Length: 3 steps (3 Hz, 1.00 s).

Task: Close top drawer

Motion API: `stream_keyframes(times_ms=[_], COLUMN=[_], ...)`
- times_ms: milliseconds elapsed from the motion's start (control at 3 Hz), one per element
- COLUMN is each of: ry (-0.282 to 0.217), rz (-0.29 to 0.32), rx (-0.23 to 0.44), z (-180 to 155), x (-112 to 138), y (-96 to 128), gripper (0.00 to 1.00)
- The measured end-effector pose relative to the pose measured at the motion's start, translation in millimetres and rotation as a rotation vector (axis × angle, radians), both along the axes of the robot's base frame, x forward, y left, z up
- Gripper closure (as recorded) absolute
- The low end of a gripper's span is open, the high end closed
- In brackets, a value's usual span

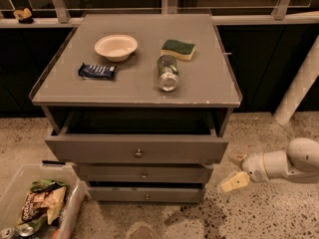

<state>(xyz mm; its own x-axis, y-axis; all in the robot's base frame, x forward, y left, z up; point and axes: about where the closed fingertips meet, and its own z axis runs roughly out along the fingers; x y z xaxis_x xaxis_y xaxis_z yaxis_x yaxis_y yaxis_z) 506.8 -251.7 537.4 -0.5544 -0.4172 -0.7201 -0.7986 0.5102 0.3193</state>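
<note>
The top drawer (135,148) of the grey cabinet stands pulled out toward me, its dark box interior showing behind the flat front panel with a small round metal knob (138,154) at the centre. Two slimmer drawers sit below it, the middle one (143,173) and the bottom one (146,195). My gripper (237,170) is low at the right, just off the drawer front's right end and apart from it. Its two pale fingers are spread open and hold nothing.
On the cabinet top (134,91) lie a white bowl (115,47), a blue snack wrapper (96,71), a can on its side (167,72) and a green-yellow sponge (178,49). A clear bin of snacks (37,205) stands at lower left. A white post (301,83) rises at right.
</note>
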Motion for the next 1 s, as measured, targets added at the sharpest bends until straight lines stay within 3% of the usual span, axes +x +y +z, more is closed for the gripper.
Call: stream_keyframes(times_ms=[333, 667, 1000], ry=[-0.032, -0.14, -0.174], rz=[-0.012, -0.054, -0.049], rx=[-0.025, -0.099, -0.146], z=[11, 47, 62], x=[-5, -27, -62], y=[-2, -7, 4], gripper=[0.0, 0.0, 0.0])
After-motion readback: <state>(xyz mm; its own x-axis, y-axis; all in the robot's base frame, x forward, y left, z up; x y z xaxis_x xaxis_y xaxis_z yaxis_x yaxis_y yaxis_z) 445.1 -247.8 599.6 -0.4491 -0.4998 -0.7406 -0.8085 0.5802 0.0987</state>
